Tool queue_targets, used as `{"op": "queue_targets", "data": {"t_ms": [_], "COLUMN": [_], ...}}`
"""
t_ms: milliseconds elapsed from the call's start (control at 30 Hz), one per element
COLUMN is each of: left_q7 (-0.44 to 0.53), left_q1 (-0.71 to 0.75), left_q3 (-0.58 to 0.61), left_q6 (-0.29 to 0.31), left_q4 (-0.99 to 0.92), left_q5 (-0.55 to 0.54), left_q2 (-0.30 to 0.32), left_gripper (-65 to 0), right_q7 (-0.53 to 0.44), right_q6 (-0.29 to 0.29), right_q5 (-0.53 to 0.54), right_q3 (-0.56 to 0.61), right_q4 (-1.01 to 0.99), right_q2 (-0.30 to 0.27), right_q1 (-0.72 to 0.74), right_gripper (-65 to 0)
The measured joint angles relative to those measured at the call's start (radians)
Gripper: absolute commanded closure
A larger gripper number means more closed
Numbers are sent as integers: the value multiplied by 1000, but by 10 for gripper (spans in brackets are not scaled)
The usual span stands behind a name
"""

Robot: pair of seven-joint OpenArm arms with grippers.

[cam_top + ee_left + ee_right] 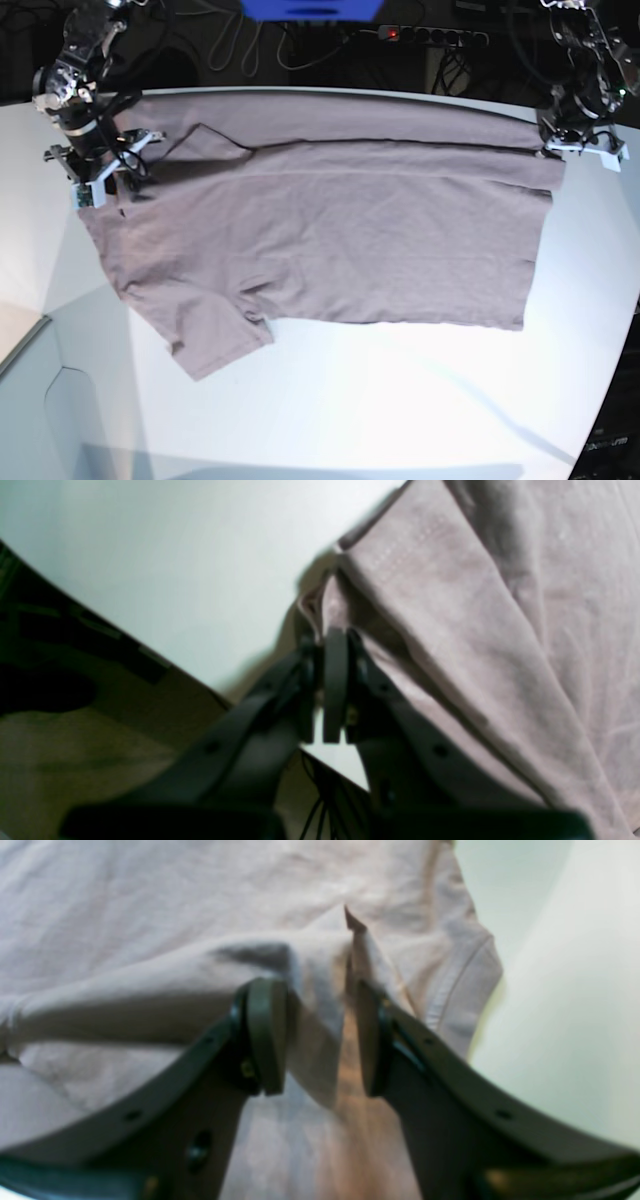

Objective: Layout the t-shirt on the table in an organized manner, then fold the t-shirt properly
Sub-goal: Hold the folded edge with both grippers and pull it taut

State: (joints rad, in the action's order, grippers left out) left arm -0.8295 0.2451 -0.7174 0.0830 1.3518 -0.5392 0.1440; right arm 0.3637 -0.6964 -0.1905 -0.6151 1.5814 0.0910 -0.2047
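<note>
The mauve-grey t-shirt (330, 230) lies spread across the white table (400, 400), its far long edge folded over toward the middle and one sleeve pointing to the near left. My left gripper (332, 640) is shut on a corner of the t-shirt (450, 605) close to the table edge; in the base view it sits at the shirt's far right corner (568, 142). My right gripper (317, 1035) is open over the shirt (150, 915), with a raised ridge of cloth standing between its fingers (265, 1035). In the base view it is at the far left end (100, 185).
A power strip (430, 35) and cables lie behind the table's far edge, beside a blue object (310, 8). In the left wrist view the table (150, 555) ends just beside the gripper, with brown floor (100, 740) below.
</note>
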Motion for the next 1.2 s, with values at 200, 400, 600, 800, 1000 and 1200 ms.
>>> {"op": "queue_targets", "data": {"t_ms": [200, 400, 600, 800, 1000, 1200], "left_q7": [0, 1, 0, 0, 0, 0], "left_q1": [-2, -2, -2, -2, -2, -2], "left_q3": [0, 0, 0, 0, 0, 0], "left_q6": [0, 0, 0, 0, 0, 0], "left_q4": [0, -1, -2, -2, -2, -2], "left_q5": [3, 3, 3, 3, 3, 3], "left_q2": [0, 0, 0, 0, 0, 0], "left_gripper": [0, 0, 0, 0, 0, 0], "right_q7": [0, 3, 3, 3, 3, 2], "right_q6": [0, 0, 0, 0, 0, 0], "right_q5": [0, 0, 0, 0, 0, 0], "right_q3": [-4, -40, -39, -38, -39, -38], "right_q4": [0, 0, 0, 0, 0, 0], "right_q2": [0, 5, 6, 6, 6, 5], "right_q1": [-4, -6, -5, -5, -4, -4], "right_gripper": [-245, -308, -310, -310, -310, -310]}}
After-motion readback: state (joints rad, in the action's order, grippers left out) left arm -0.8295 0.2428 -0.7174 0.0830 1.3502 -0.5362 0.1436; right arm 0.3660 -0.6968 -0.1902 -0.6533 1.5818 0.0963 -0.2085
